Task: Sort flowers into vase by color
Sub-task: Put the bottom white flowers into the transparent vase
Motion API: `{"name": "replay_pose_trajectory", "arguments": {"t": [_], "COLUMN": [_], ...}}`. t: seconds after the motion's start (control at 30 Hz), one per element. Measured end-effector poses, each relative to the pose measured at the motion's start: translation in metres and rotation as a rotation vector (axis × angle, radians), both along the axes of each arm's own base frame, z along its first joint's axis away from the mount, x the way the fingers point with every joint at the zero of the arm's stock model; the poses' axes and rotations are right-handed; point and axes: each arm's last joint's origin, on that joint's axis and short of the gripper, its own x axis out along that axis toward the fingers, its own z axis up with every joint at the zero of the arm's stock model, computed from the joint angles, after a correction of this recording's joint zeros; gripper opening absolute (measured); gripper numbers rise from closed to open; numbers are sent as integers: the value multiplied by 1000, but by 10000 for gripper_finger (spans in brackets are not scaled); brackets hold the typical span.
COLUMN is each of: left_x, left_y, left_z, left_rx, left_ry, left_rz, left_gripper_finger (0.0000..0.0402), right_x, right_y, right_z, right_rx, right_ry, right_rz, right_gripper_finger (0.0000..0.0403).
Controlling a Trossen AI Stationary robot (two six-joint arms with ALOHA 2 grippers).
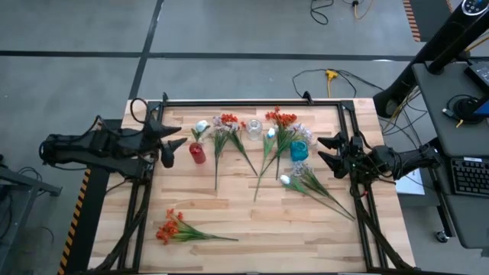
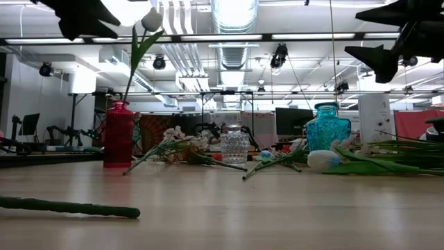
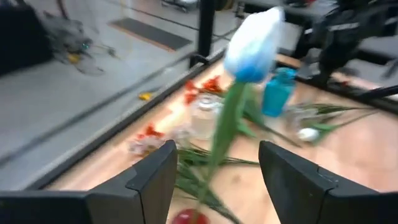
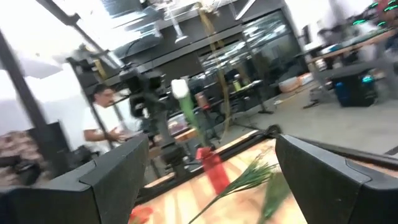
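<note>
Left end effector (image 1: 177, 143) sits over the back-left of the counter (image 1: 252, 221), just beside the red vase (image 1: 197, 153). Its fingers (image 3: 155, 180) are spread apart with nothing clamped; the white tulip (image 1: 202, 127) stands in the red vase, stalk running up between the fingers in the wrist view, not touching them as far as I can tell through the blur. In the low view the tulip leans slightly out of the vase, and the arm above it is cut off at the frame edge.

Right end effector (image 1: 327, 150) hovers at the right edge of the counter, fingers wide apart, empty, near the teal vase (image 1: 299, 150).

Rest of the flowers lie flat:
- mixed bunch of orange-red and pale sprays (image 1: 227, 126) between the red vase and the clear glass vase (image 1: 253, 128)
- another orange-red cluster (image 1: 280, 118) with pale blooms, stalks fanning toward the front
- white bud on long green stalks (image 1: 286, 180) just in front of the teal vase
- lone orange-red stem (image 1: 170, 226) at the front-left, well apart; only its stalk end shows in the low view.

Stems in the middle pile overlap, so can't count them. A person (image 4: 102, 124) is visible in the room behind, blurred.
</note>
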Motion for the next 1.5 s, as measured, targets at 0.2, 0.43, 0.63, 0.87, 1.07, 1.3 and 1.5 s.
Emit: {"name": "replay_pose_trajectory", "arguments": {"t": [0.2, 0.43, 0.63, 0.87, 1.07, 1.3, 1.5], "left_x": [4, 2, 9, 16, 10, 7, 18], "left_y": [-6, -7, -9, -13, -21, -29, -46], "left_z": [19, 37, 47, 53, 65, 77, 65], "left_rx": [-119, -269, -315, -383, -417, -365, -303], "left_ry": [-33, 86, 97, 95, 134, 154, 252], "left_rz": [-49, 4, 3, -22, -49, -18, -85], "left_gripper_finger": [210, 201, 196, 196, 191, 181, 180], "right_x": [1, 2, 9, 22, 32, 43, 63], "right_y": [4, 5, 6, 9, 12, 18, 25], "right_z": [0, 1, 5, -1, -14, -19, 5], "right_rx": [9, 21, -19, -27, 60, 141, 142], "right_ry": [-16, -23, -46, 28, 143, 270, 541], "right_rz": [140, 189, 168, 169, 225, 264, 232], "right_gripper_finger": [343, 343, 343, 343, 343, 343, 343]}}
